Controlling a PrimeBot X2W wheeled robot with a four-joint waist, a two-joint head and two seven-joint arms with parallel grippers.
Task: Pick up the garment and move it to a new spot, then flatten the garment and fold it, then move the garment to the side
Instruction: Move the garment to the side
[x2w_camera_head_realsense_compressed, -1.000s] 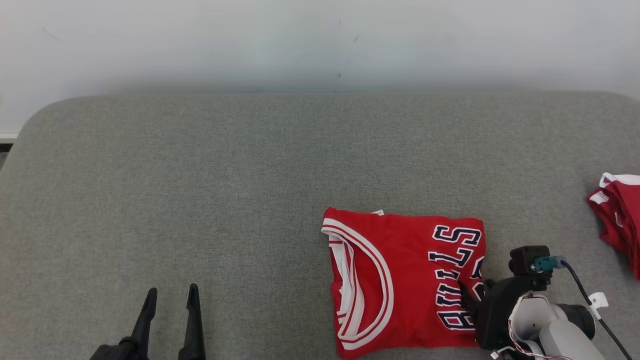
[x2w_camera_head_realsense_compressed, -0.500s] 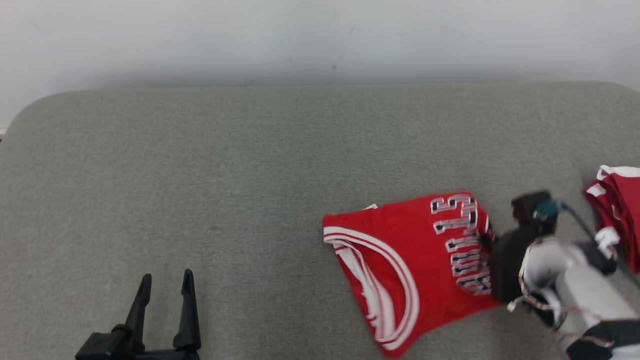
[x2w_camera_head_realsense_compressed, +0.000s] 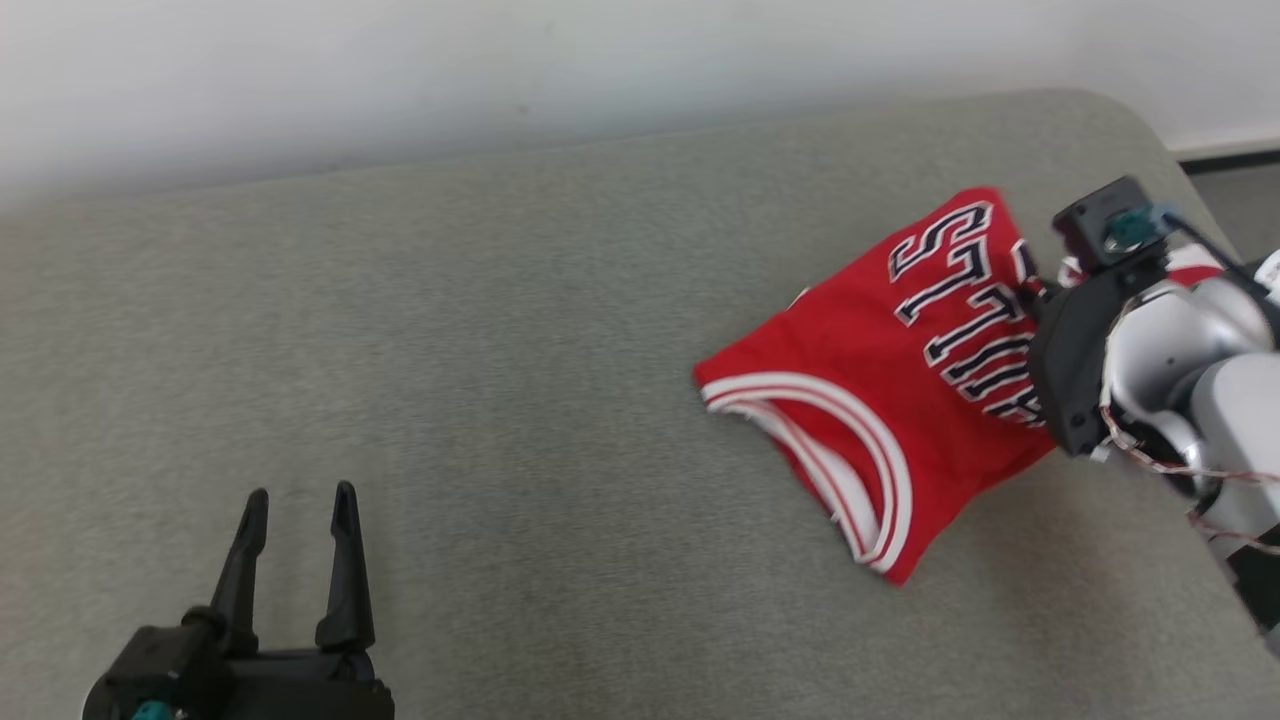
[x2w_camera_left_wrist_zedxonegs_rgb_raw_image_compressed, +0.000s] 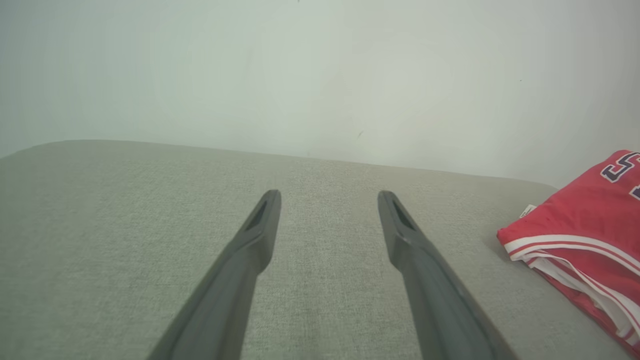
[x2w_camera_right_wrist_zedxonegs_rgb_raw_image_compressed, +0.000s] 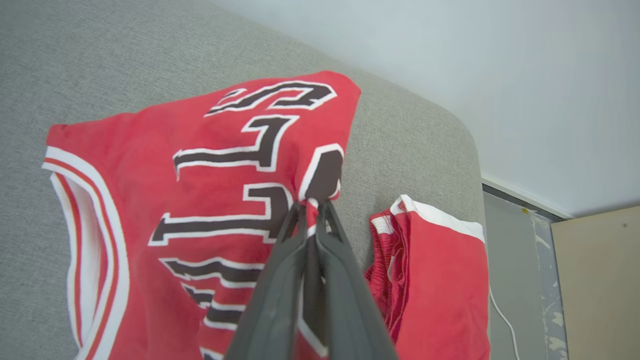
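The red jersey (x2w_camera_head_realsense_compressed: 880, 400) sits folded toward the right end of the grey cushion (x2w_camera_head_realsense_compressed: 450, 350), its lettered edge pinched between the closed fingers of the right gripper (x2w_camera_right_wrist_zedxonegs_rgb_raw_image_compressed: 314, 204). Another red garment (x2w_camera_right_wrist_zedxonegs_rgb_raw_image_compressed: 440, 280) lies at the cushion's right edge. The left gripper (x2w_camera_head_realsense_compressed: 297, 495) hovers over the cushion's near left part, fingers spread and empty.

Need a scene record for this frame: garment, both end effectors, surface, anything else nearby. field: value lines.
garment: folded red jersey, white trim, dark lettering
right end effector: shut on the jersey's lettered edge
left end effector: open, holding nothing, well apart from the jersey
surface: grey fabric cushion
other: second red garment lying beside the jersey, near the cushion's edge
stage: fold done; likely mid move to the side
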